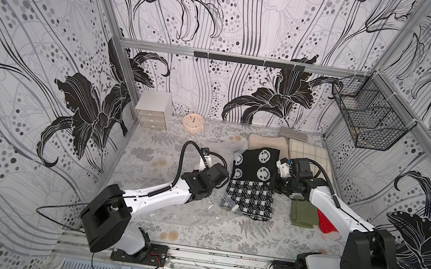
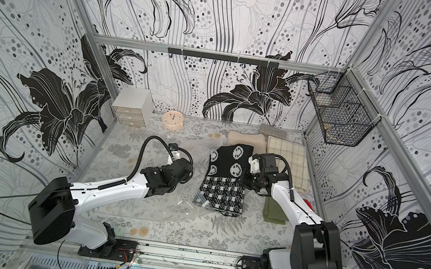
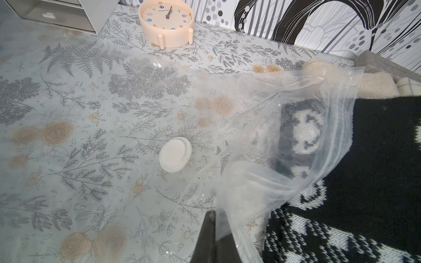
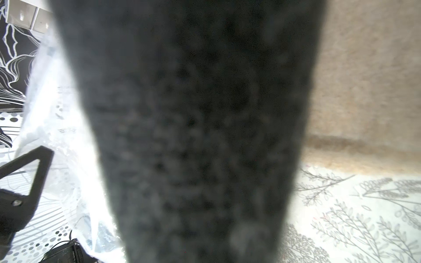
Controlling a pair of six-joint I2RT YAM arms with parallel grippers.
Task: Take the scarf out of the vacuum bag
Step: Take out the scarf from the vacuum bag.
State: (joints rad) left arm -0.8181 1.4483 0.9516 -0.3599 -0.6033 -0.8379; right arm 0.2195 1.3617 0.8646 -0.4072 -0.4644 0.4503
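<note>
The scarf [image 1: 252, 186] [image 2: 226, 179] is black-and-white knit with smiley faces and a check pattern. It lies at the table's middle, mostly outside the vacuum bag [image 1: 197, 212] [image 2: 170, 206], a clear crinkly sheet spread to its left. In the left wrist view the bag's round white valve [image 3: 175, 154] lies flat, and the bag's mouth [image 3: 296, 127] drapes over one corner of the scarf [image 3: 376, 159]. My left gripper [image 3: 214, 214] is shut on the bag's plastic edge. My right gripper [image 1: 273, 183] [image 2: 245, 178] is at the scarf's right edge, shut on it. Blurred dark knit [image 4: 193, 136] fills the right wrist view and hides the jaws.
At the back stand a peach clock [image 1: 193, 123] [image 3: 166, 20] and a small drawer box [image 1: 153, 109]. Folded beige [image 1: 266, 142] and checked cloths [image 1: 309, 154] lie behind the scarf. A green cloth [image 1: 302, 214] and a red object [image 1: 325, 223] sit under the right arm. A wire basket [image 1: 368, 116] hangs on the right wall.
</note>
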